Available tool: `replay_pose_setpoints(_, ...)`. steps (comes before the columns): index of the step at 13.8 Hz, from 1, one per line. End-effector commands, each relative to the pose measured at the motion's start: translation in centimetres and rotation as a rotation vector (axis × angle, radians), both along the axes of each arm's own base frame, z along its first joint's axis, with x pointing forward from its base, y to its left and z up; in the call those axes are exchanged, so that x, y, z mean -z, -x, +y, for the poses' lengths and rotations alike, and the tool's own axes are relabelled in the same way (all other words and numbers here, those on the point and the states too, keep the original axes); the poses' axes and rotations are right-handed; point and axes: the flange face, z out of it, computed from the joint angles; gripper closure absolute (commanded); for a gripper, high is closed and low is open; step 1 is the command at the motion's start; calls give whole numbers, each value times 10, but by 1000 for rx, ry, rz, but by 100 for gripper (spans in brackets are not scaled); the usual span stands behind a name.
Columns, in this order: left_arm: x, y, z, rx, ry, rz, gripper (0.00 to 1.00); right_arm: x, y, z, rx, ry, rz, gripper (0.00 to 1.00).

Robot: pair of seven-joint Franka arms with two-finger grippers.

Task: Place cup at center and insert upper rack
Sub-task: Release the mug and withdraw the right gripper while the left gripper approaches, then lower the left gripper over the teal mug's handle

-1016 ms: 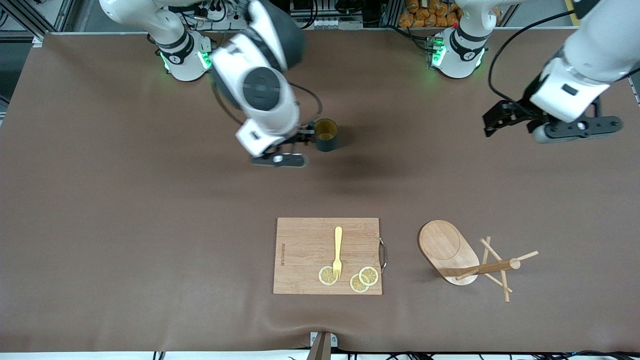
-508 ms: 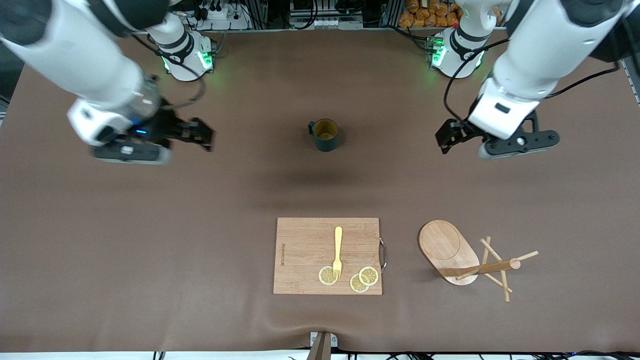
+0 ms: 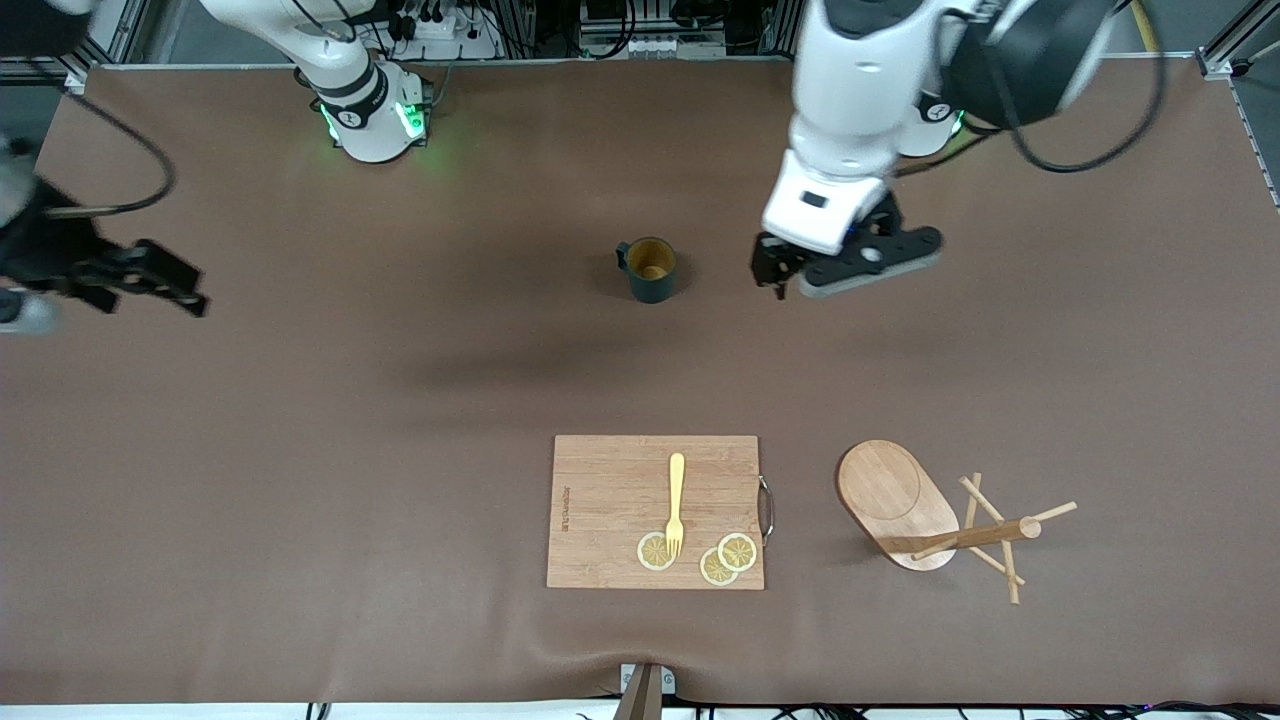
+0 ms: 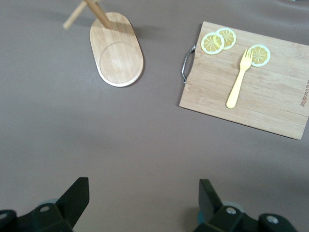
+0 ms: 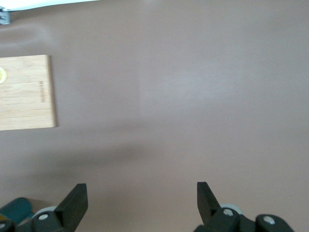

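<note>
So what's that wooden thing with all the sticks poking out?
It's a mug tree of light wood, standing upright on the brown table. Its oval base lies flat, the central post points up, and thin pegs stick out from it. It rests beside the cutting board, toward the left arm's end. Nothing holds it.

Brown-covered table [image 3: 300,450], metal framing [image 3: 1225,45] along its edge

Right gripper [image 3: 165,280] smeared by motion at front view's edge, arm mostly cut off. Upper rack [image 4: 116,55] cropped in left wrist view: post and pegs run out of frame. Cutting board [image 5: 24,94] only partly inside right wrist view. Board's printed lettering unreadable.
</note>
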Motion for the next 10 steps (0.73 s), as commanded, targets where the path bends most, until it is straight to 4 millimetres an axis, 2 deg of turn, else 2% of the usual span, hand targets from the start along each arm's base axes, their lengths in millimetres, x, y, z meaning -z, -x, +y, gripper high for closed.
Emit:
replay_pose_setpoints(1,37,7,-41,-26,-66,-28,0,3,6,-51,-17,9,6,0)
replay_pose_setpoints(3,71,18,-76,-37,-109,-47,1,9,7,-67,-3,10,17,0)
replay_pose_setpoints(5,96,33,-111,-60,-121,-66,2,11,8,-69,0,10,22,0)
replay_pose_setpoints(6,109,48,-131,-74,-121,-69,2,9,8,-69,0,12,16,0)
replay_pose_setpoints(8,135,74,-160,-120,-138,-91,4,7,8,-71,2,19,9,0)
replay_pose_setpoints(10,152,102,-186,-143,-142,-111,5,7,11,-86,-38,15,12,0)
